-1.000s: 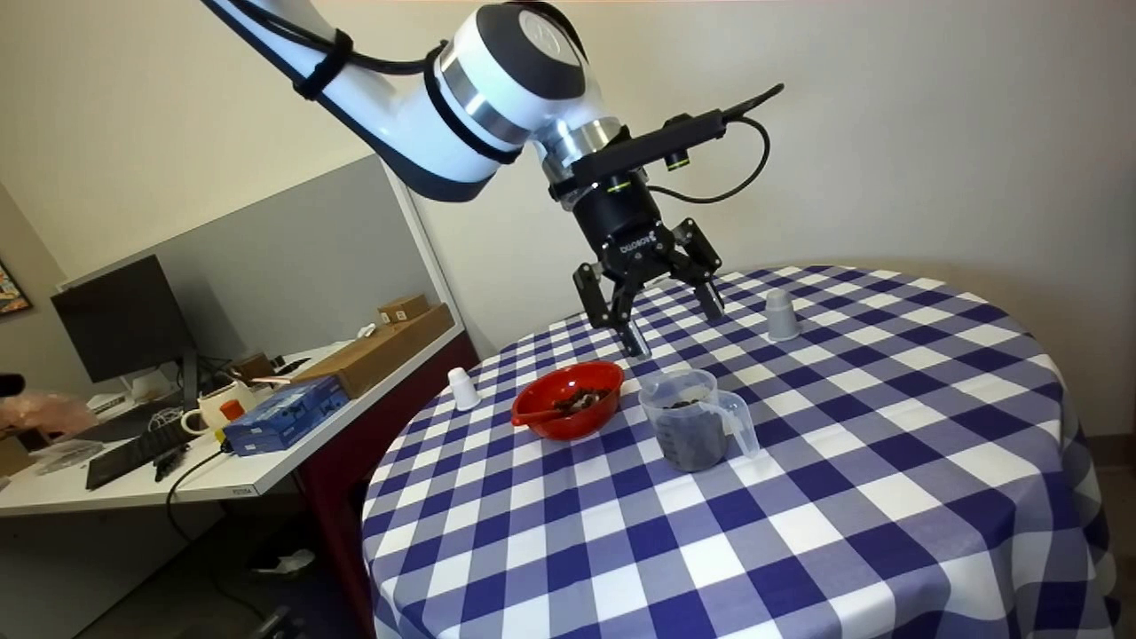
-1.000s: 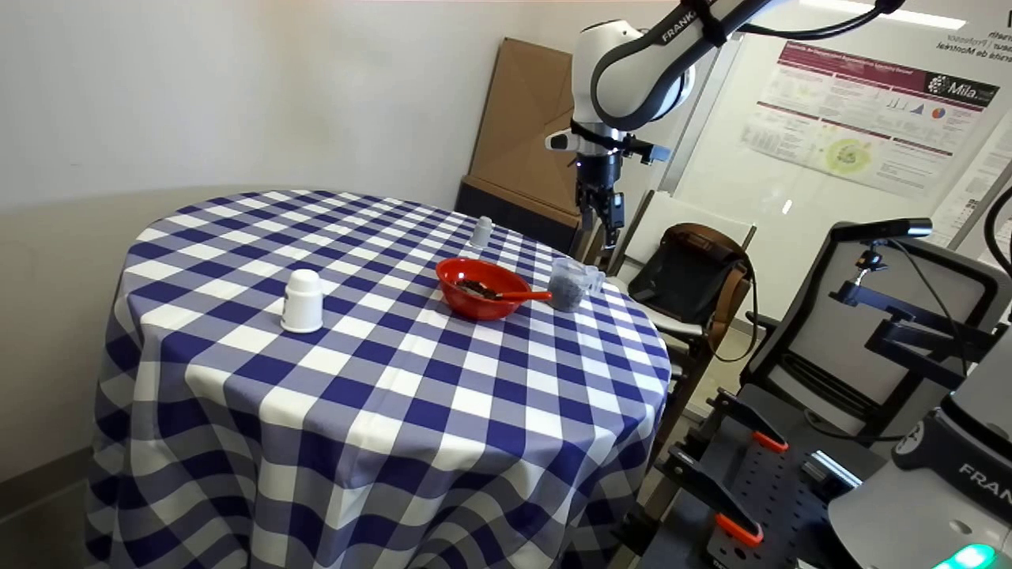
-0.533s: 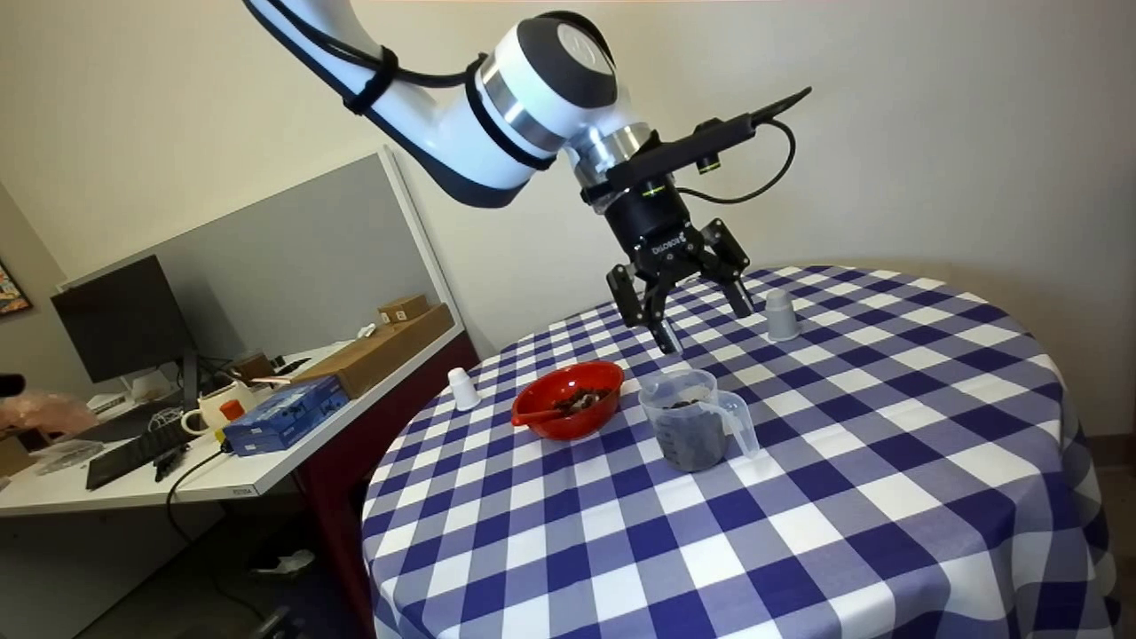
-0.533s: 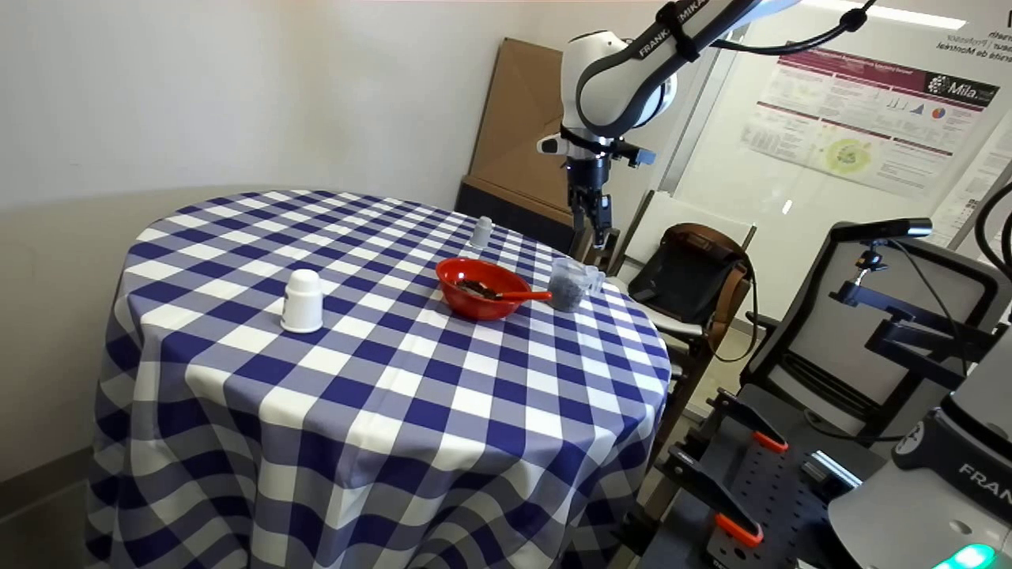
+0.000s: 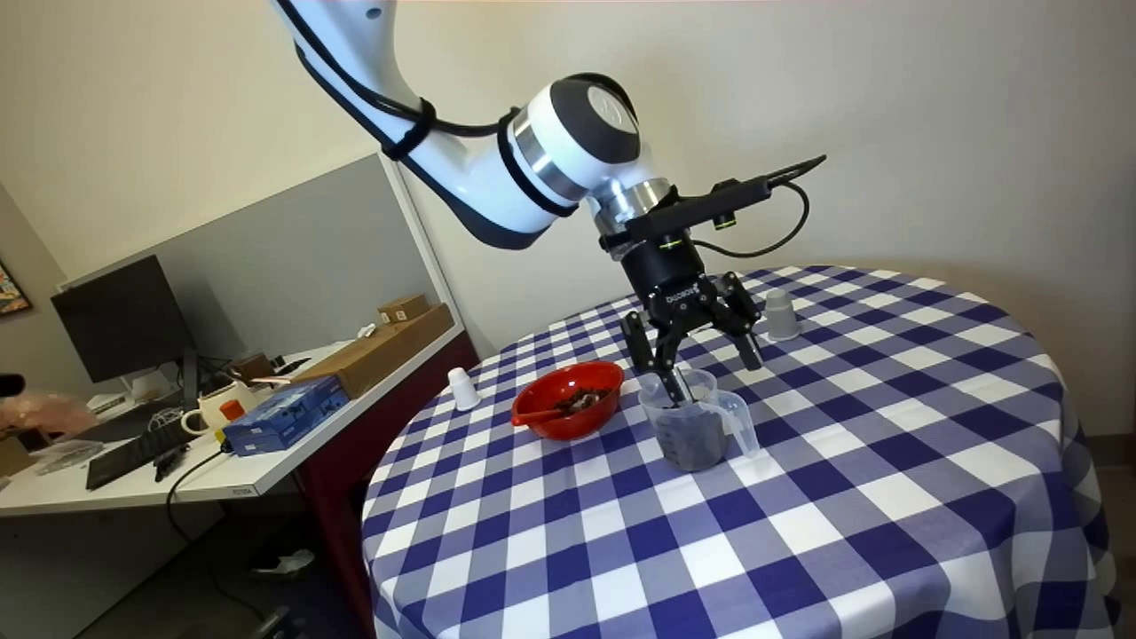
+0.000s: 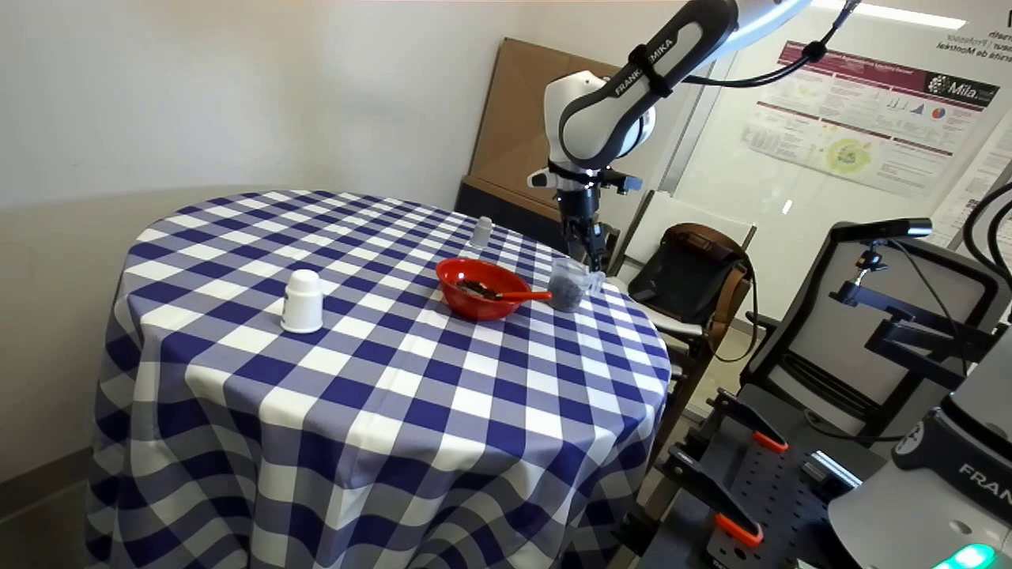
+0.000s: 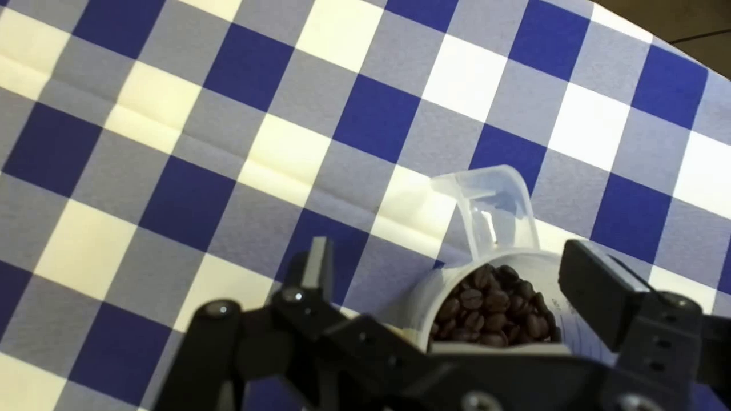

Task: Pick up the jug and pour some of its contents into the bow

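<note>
Beneath the jaws, the jug point(image 5: 692, 440)

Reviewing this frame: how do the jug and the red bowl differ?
The jug is tall and translucent; the bowl is low, wide and opaque red. A red utensil sticks out over the bowl's rim; none shows in the jug. Both stand upright, partly filled, on the checked tablecloth.

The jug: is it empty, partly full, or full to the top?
Partly full: the wrist view shows brown beans in it, and in an exterior view the dark level in the jug ends below its top.
</note>
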